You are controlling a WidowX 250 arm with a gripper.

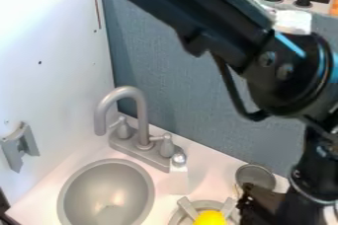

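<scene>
Black, jointed robot arm [198, 9] is nearest the camera, slanting across the top and bending down on the right to a black two-finger gripper [254, 206], low over the white countertop [208, 167]. Cannot tell if pincer is apart, together or clamped on something. Closest to it: small round grey metal cup [255, 176], just behind, near the countertop's back edge; and a bright yellow rounded object [209, 218] in a round grey dish [177, 218], just left of the gripper toward the front. Two flat grey strips [188, 207] flank the yellow object. Further left: white block-like bottle with silver top [179, 179], grey curved faucet [142, 120] by the back corner, round grey sink basin [107, 195] set into the countertop.

Step, my judgement: gripper positioned low beside cup and dish; pincer state unclear. Any next move calls for clearing both rims and the strips.
</scene>
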